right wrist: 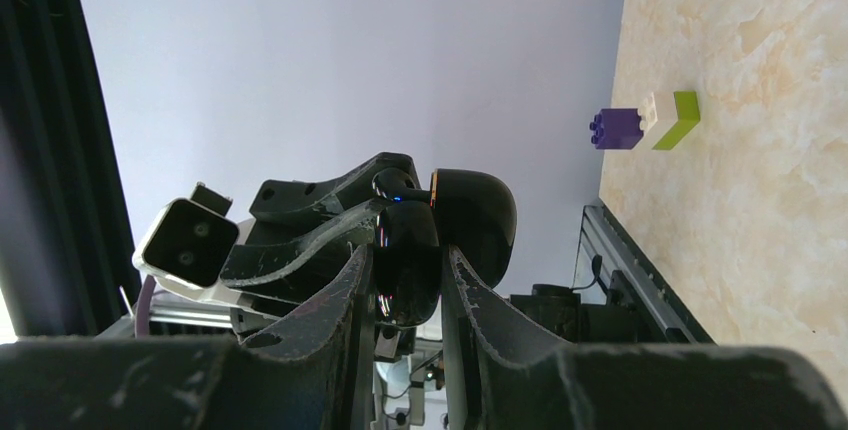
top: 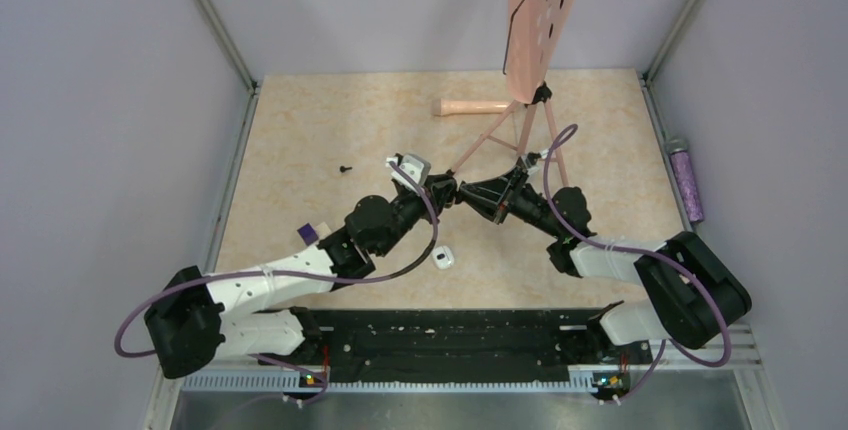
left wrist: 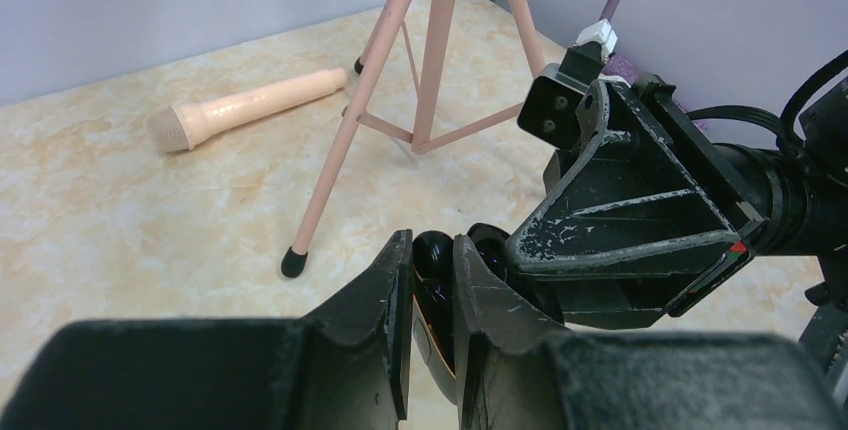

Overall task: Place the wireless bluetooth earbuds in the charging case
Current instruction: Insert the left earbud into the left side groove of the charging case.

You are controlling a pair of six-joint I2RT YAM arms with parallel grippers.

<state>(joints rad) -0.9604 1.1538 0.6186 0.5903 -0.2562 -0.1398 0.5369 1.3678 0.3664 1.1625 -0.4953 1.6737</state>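
Earbud (top: 346, 167) looks tiny, light, slippery (pinch its stubby sides); left gripper (left wrist: 432, 280) and right gripper (right wrist: 405, 285) both clamp the case (right wrist: 472, 212).

l pincer (left wrist: 432, 248), r pincer (right wrist: 407, 255) tip-to-tip

A beige marble-patterned table (top: 300, 120) carries a pink music stand (top: 540, 20) at its far side: a perforated pink board on a tripod whose thin legs end in black rubber tips. Just left of the tripod a pink microphone (top: 472, 107) lies flat, its rounded head pointing left. Near the left front sits a purple toy brick (right wrist: 614, 128) in a row with a white piece and a lime-green angled piece (right wrist: 683, 117). A small white object (top: 445, 257) rests towards the middle front – too small to identify. Along the right edge lies a glittery purple bottle (top: 686, 185) with a grey cap. Pale lavender walls enclose the table.
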